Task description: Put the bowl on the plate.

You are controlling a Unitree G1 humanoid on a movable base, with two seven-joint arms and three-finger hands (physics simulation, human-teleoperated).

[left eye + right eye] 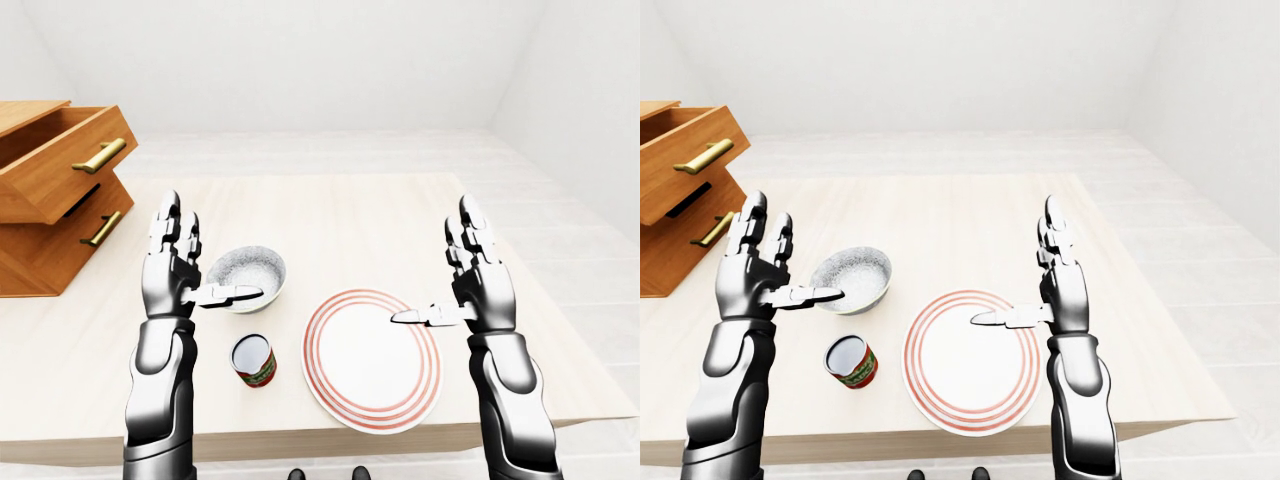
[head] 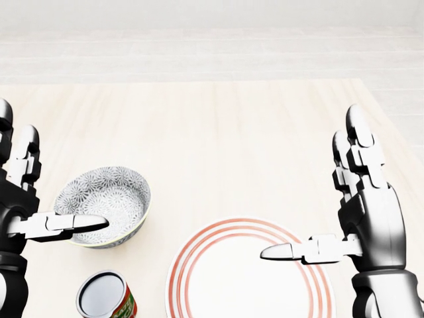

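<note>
- Nothing of the task is done yet: the bowl (image 2: 103, 205) stands on the table (image 2: 218, 126), apart from the plate (image 2: 225, 281), which is bare.
- The left hand (image 2: 18, 199) is spread wide and holds nothing. Its two long fingers stand upright, and its thumb (image 2: 73, 223) points sideways across the bowl's rim. Whether the thumb touches the rim cannot be told.
- The bowl sits just to the right of the left fingers, at the thumb's tip.
- The right hand (image 2: 371, 222) is likewise wide and bare, with its thumb (image 2: 291, 250) stretched over the plate, which lies left of and below its fingers.
- Left to do, I judge: close on the bowl, lift it, carry it across and set it on the plate.
- A can (image 1: 254, 360) stands below the left thumb, with a red label and a green band. Its writing is too small to read.
</note>
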